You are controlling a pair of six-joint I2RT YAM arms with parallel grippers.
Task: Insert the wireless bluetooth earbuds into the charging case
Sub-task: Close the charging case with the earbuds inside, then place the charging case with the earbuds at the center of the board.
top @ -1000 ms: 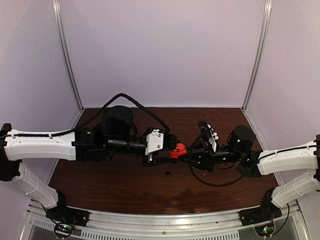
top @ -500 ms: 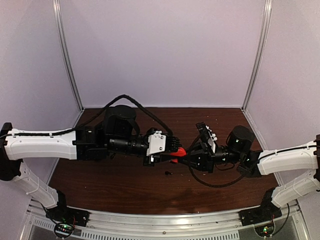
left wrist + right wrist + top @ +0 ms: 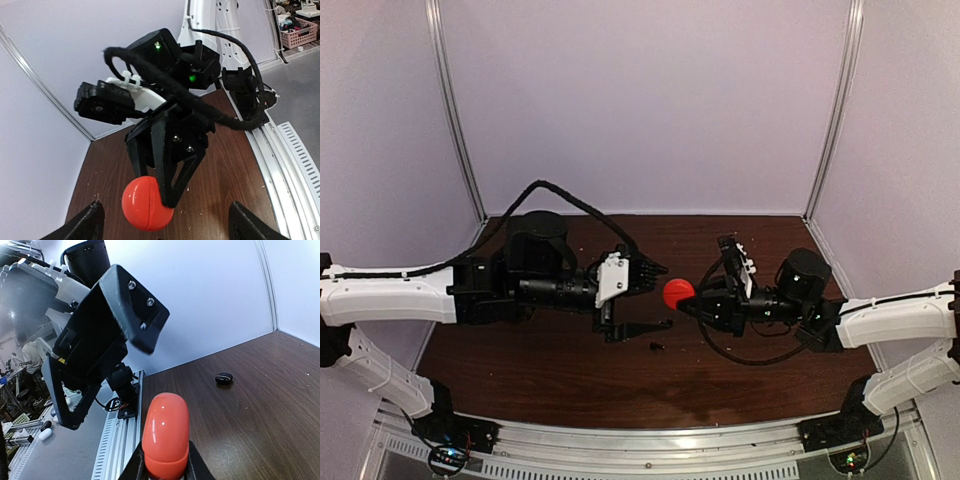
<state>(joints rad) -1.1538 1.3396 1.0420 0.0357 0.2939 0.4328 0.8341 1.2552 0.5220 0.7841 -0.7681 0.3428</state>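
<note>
One black earbud (image 3: 655, 346) is noted nearest the arm bases, lying loose on the table (image 3: 540, 365), at about 7 o'clock from the red charging case (image 3: 677, 293) and well apart from it. No red earbud is seen. Farther in, the case is held aloft over mid-table, clamped between the fingers of the right hand (image 3: 164, 467). In both wrist views it appears closed, with only a seam showing. The left hand (image 3: 662, 296) is found at 9 o'clock of the case, its fingers spread wide and the tips just beside the red shell; contact cannot be told. Risks are judged as follows. The shell is rounded and glossy, so it could be squeezed out of the right hand's grip if the lid is pried or pushed off-axis by the left. The two hands are set nose to nose, so a small overshoot would bring a knock and a dropped case. If the case is dropped, the earbud below could be struck and scattered. The earbud is tiny and dark on dark wood, and is easily nudged away or missed when a pick is made.
</note>
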